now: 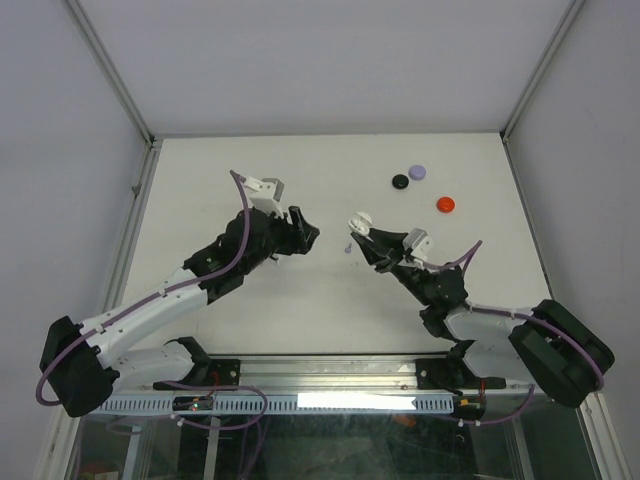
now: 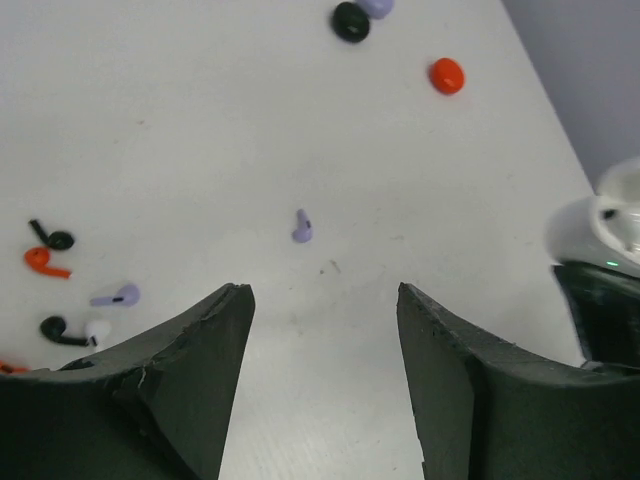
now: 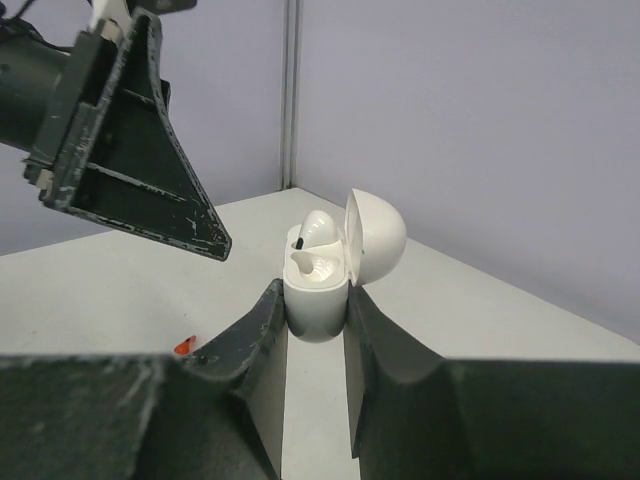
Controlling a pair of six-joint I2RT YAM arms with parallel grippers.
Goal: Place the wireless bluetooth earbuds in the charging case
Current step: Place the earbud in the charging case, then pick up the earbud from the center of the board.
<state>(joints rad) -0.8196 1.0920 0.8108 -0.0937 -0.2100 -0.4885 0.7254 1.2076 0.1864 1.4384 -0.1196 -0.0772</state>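
Note:
My right gripper (image 3: 314, 296) is shut on a white charging case (image 3: 320, 280), held upright with its lid (image 3: 376, 236) open. One white earbud (image 3: 318, 228) sits in a slot; the other slot is empty. From above, the case (image 1: 360, 221) is at the right gripper (image 1: 368, 232). My left gripper (image 2: 325, 300) is open and empty above the table, left of the case (image 2: 608, 225). A pale purple earbud (image 2: 302, 228) lies ahead of it, also seen from above (image 1: 347, 247). Several more earbuds lie at its left: black (image 2: 52, 239), red (image 2: 44, 262), purple (image 2: 118, 296), black (image 2: 58, 328), white (image 2: 97, 329).
Three coin-like discs lie at the back right: black (image 1: 401, 181), purple (image 1: 418, 172), red (image 1: 445, 204). The left gripper (image 1: 305, 235) is close to the right gripper, its finger (image 3: 130, 150) looming in the right wrist view. Enclosure walls and posts bound the table (image 1: 200, 180).

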